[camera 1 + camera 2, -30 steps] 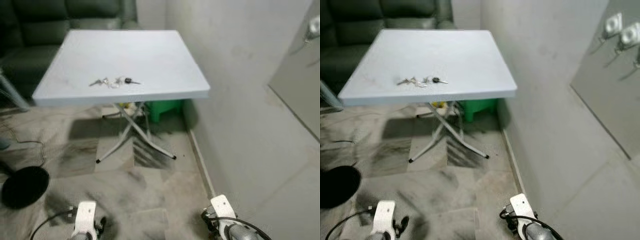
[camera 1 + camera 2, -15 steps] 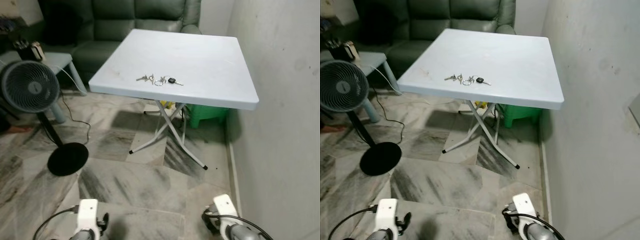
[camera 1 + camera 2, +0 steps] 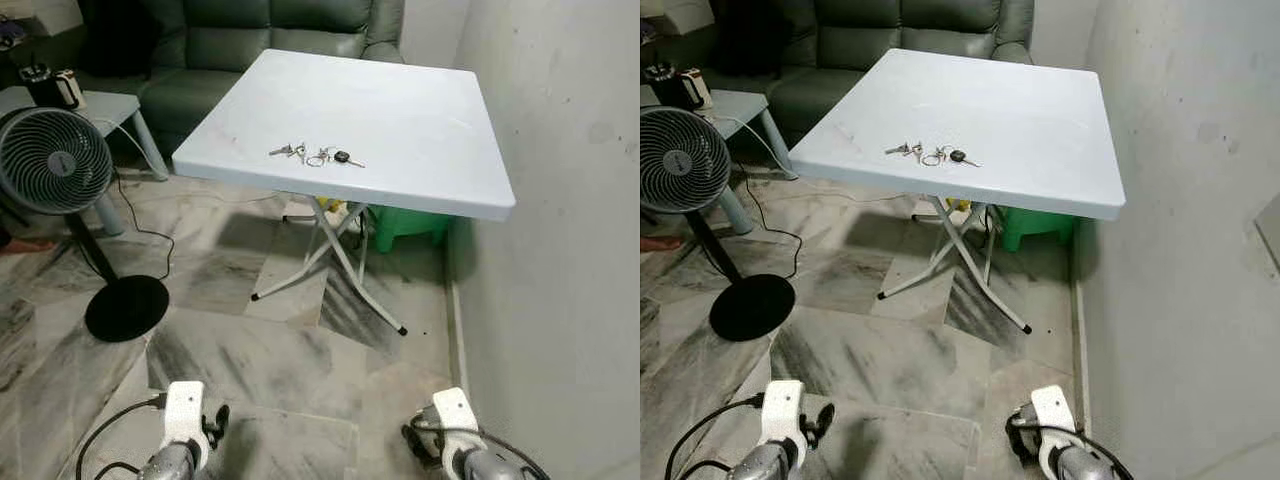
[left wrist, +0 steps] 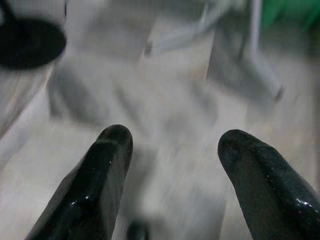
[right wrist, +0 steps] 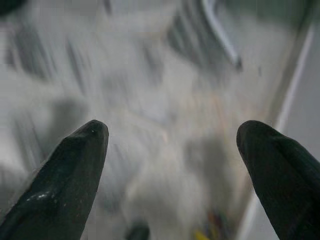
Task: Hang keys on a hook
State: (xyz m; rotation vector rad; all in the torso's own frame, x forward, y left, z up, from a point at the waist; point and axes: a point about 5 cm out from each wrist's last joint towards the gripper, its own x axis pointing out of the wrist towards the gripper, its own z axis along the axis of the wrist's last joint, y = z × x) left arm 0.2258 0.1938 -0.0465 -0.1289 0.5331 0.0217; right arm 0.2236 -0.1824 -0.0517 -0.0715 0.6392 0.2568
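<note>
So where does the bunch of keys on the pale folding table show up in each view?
Left eye view: the bunch of metal keys lies near the front edge of the pale square folding table.
Right eye view: same spot, near the front edge.
Left wrist view: not in it; blurred floor beyond the pincer.
Right wrist view: not in it.
Shared landmark: the green plastic stool under the table.

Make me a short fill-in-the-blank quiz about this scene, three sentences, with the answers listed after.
1. The keys lie on the white ____.
2. The standing fan is on the robot's ____ side.
3. The left gripper and right gripper both have their jaws ____, holding nothing.

Missing words: table; left; open
</note>
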